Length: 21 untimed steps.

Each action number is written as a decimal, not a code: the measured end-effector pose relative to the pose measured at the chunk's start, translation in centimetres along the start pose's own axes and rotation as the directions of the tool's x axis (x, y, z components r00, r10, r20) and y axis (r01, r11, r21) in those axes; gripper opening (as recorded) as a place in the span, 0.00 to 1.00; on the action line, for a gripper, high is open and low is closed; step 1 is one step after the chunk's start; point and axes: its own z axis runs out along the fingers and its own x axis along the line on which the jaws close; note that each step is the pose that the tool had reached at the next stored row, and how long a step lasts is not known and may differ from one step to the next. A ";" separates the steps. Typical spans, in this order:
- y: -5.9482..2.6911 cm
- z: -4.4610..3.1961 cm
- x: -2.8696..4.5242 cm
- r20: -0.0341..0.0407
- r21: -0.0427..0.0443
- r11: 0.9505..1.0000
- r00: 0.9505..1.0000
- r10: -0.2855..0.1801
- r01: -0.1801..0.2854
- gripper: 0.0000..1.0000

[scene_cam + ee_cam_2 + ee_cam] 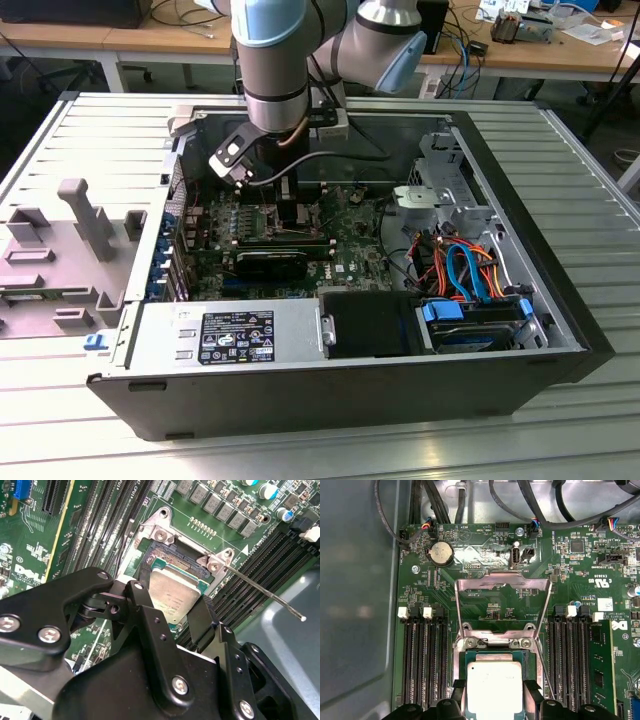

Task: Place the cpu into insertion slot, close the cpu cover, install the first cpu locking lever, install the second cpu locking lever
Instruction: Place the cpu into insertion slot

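Note:
My gripper (172,602) is low over the green motherboard (350,255) inside the open computer case. Its two black fingers (142,587) press against opposite edges of the cpu (172,597), a small square chip with a dull silver top. The cpu (495,685) hangs level just above the insertion slot (495,653), whose dark recess and silver rim (165,560) show around it. The cpu cover (470,584), a thin silver frame, stands swung up and open behind the slot. A thin wire locking lever (265,592) juts out free to one side of the slot.
Black memory slots (422,665) run along both sides of the socket. In the exterior view a grey power supply (230,335) lies along the case's near wall, and a drive cage with orange and blue cables (470,275) is on the right. Black cables (435,500) hang behind the board.

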 end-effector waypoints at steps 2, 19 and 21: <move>-0.01 0.14 0.00 0.000 0.000 1.000 1.000 0.000 0.000 0.54; -0.67 0.87 -0.02 0.002 0.000 1.000 1.000 0.007 -0.007 0.54; -0.68 0.86 -0.07 0.002 0.000 1.000 1.000 0.008 -0.008 0.54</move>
